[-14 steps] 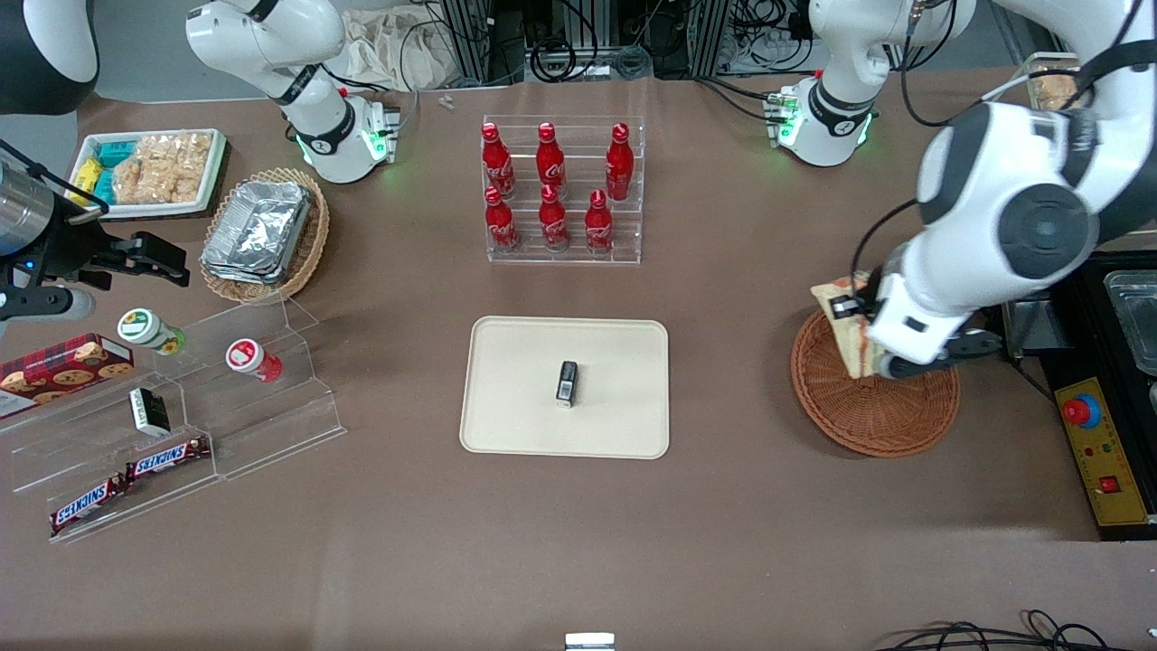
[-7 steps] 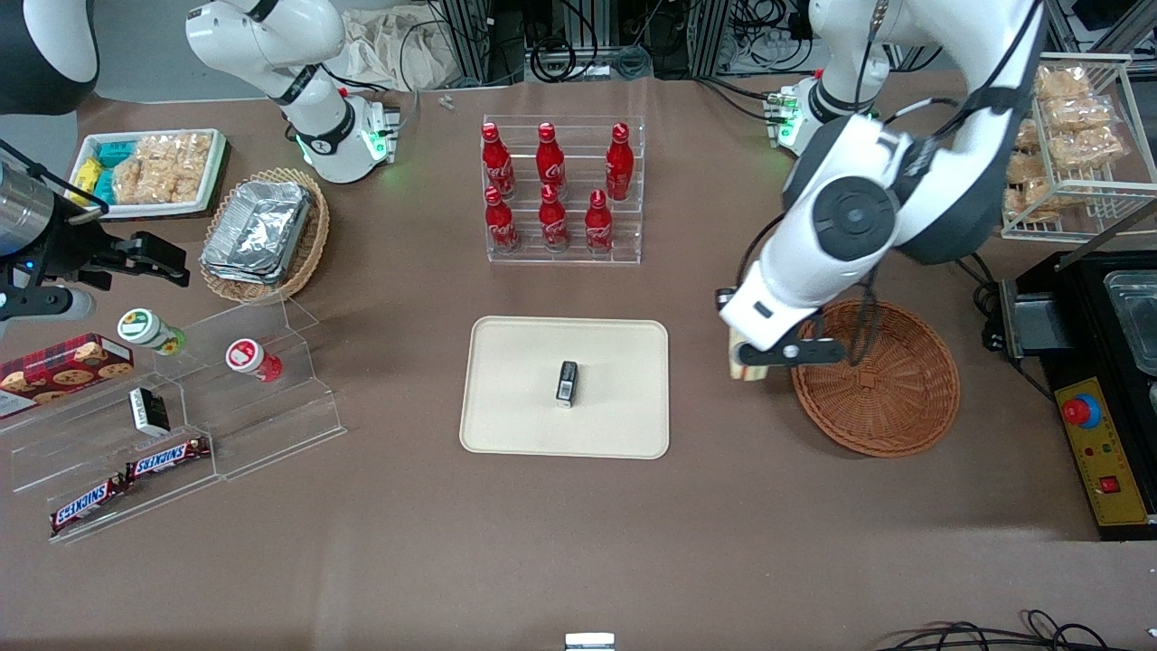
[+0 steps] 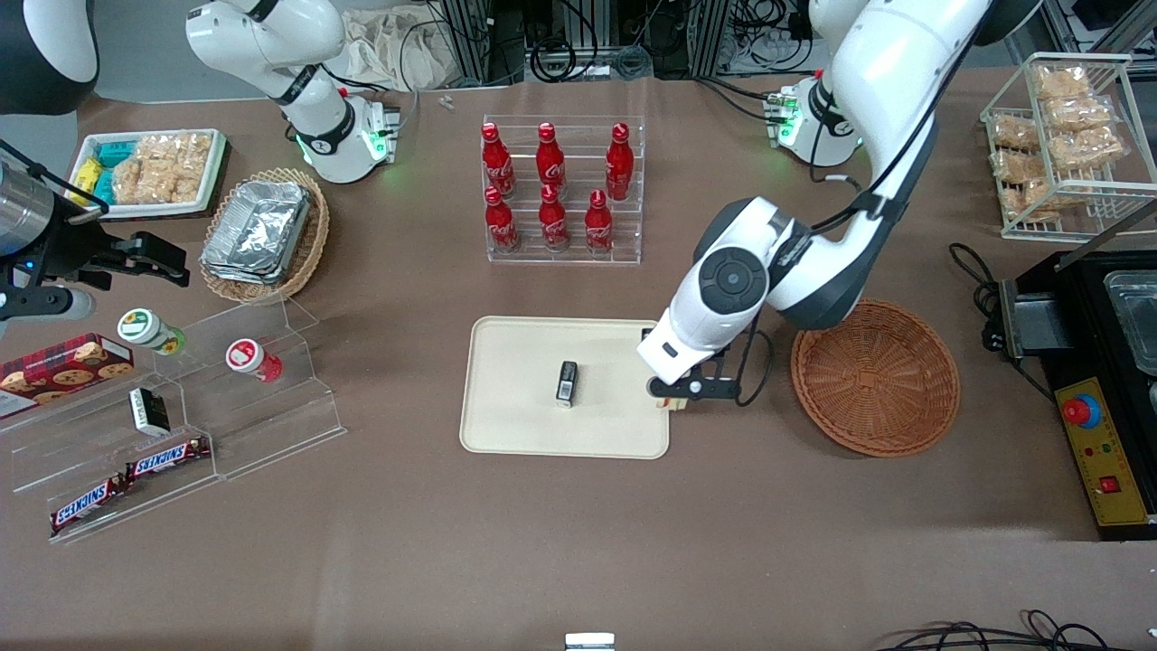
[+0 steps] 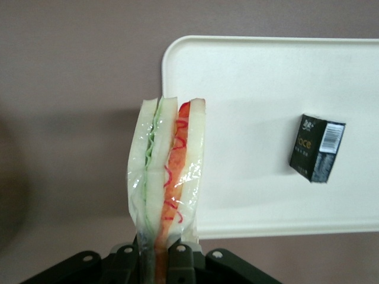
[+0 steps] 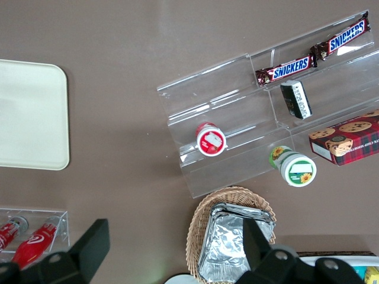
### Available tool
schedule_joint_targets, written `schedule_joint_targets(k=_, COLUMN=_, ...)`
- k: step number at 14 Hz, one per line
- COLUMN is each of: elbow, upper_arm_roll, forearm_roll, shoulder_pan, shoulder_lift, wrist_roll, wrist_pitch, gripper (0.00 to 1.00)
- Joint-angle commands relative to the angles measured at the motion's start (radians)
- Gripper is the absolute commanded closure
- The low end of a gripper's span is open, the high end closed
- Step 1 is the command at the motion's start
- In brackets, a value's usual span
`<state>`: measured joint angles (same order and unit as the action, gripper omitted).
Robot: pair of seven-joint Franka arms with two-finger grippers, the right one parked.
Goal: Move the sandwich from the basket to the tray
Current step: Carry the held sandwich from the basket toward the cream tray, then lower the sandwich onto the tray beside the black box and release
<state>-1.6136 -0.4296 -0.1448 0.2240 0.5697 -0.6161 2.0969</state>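
1. Your gripper (image 3: 680, 394): clamped on the sandwich (image 4: 167, 177), right of centre in the front view, held edge-up so the filling stays squeezed together.
2. Tray (image 3: 515, 362): centre frame; the sandwich hangs over its edge nearest the basket (image 3: 875, 378).
3. Small black box (image 3: 567, 382): on the tray; set down clear of it.

cream tray (image 3: 515, 362), reddish-brown basket (image 3: 875, 378) (woven), black claw (image 4: 159, 260).
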Motion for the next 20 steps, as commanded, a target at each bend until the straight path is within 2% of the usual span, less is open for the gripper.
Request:
schedule_joint_targets(k=1, elbow=0.037, upper_arm_roll=-0.005, forearm_roll=-0.056, shoulder_pan=0.024, shoulder_lift=0.079, wrist_roll=-0.024, wrist_pitch=0.054, gripper=1.00)
schedule_joint_targets(k=4, elbow=0.038, upper_arm_roll=-0.005, forearm_roll=-0.101, shoulder_pan=0.029, shoulder_lift=0.157, wrist_roll=-0.027, wrist_pitch=0.142, gripper=1.00)
schedule_joint_targets(k=5, elbow=0.038, upper_arm_roll=-0.003, forearm_roll=-0.099, shoulder_pan=0.029, shoulder_lift=0.168, wrist_roll=-0.040, wrist_pitch=0.161, gripper=0.96)
schedule_joint_targets(k=6, elbow=0.038, upper_arm_roll=-0.005, forearm_roll=-0.096, shoulder_pan=0.029, shoulder_lift=0.170, wrist_roll=-0.066, wrist_pitch=0.163, gripper=0.66)
schedule_joint_targets(k=7, elbow=0.040, upper_arm_roll=-0.005, forearm_roll=-0.098, shoulder_pan=0.028, shoulder_lift=0.168, wrist_roll=-0.094, wrist_pitch=0.161, gripper=0.04)
schedule_joint_targets(k=8, elbow=0.044, upper_arm_roll=-0.005, forearm_roll=-0.093, shoulder_pan=0.026, shoulder_lift=0.164, wrist_roll=-0.105, wrist_pitch=0.155, gripper=0.00)
schedule_joint_targets(k=10, elbow=0.061, upper_arm_roll=-0.005, forearm_roll=-0.082, shoulder_pan=0.003, shoulder_lift=0.151, wrist_roll=-0.125, wrist_pitch=0.111, gripper=0.00)
schedule_joint_targets(k=14, elbow=0.171, upper_arm_roll=-0.005, forearm_roll=-0.030, shoulder_pan=-0.034, shoulder_lift=0.090, wrist_roll=-0.108, wrist_pitch=-0.182, gripper=0.00)
schedule_joint_targets(k=18, elbow=0.190, upper_arm_roll=-0.008, forearm_roll=0.034, shoulder_pan=-0.107, shoulder_lift=-0.002, wrist_roll=0.010, wrist_pitch=-0.334, gripper=0.00)
schedule_joint_targets(k=20, elbow=0.190, upper_arm_roll=-0.008, forearm_roll=0.042, shoulder_pan=-0.164, shoulder_lift=-0.040, wrist_roll=0.087, wrist_pitch=-0.408, gripper=0.00)
